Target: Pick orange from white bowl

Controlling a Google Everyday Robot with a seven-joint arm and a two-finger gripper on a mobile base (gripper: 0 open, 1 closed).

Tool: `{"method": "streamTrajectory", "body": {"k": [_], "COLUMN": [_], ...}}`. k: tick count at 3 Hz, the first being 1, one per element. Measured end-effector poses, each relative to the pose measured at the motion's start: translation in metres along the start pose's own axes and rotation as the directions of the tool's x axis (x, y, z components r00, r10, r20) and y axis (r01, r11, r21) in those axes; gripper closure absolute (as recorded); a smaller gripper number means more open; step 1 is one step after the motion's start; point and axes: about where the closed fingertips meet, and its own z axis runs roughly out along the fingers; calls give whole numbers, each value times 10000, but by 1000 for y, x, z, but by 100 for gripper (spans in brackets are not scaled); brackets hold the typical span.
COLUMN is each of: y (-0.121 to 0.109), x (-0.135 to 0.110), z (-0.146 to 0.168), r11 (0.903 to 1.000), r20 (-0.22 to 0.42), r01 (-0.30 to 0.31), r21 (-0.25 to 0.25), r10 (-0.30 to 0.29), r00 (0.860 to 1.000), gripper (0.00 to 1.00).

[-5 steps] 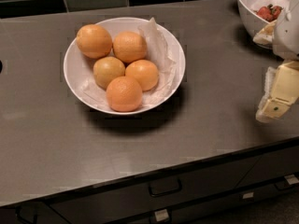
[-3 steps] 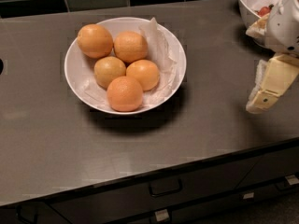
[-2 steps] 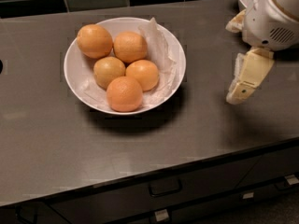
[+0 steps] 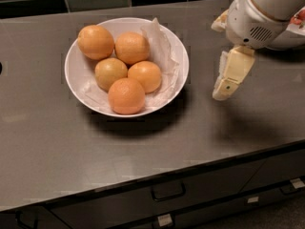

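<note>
Hovering beside the white bowl (image 4: pixel 72 76) of five oranges (image 4: pixel 126 95), the gripper (image 4: pixel 222 61) shows jaws spread, empty.

Two white bowls stand on the single counter (image 4: pixel 143 147). Inside one lie five oranges (image 4: pixel 126 95) and one crumpled paper liner (image 4: pixel 162 42). One gripper (image 4: pixel 229 74) hangs to the right of that bowl, apart from its rim, above the counter.

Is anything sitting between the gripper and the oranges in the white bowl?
No separate object. The gripper hangs right of the white bowl over the counter; only the bowl's rim and crumpled paper liner lie between it and the nearest orange.
</note>
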Motion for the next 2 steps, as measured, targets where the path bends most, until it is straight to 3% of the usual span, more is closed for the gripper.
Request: {"method": "streamTrajectory", "body": {"k": [1,2], "y": [-4,-13], "x": [-16,-64], "z": [-1,-11], "r11": [9993,9875], "r20": [337,907], "r01": [363,1492], "r21": [107,505], "r10": [-367,-1533], "r00": [9988,9840], "gripper": [0,0]}}
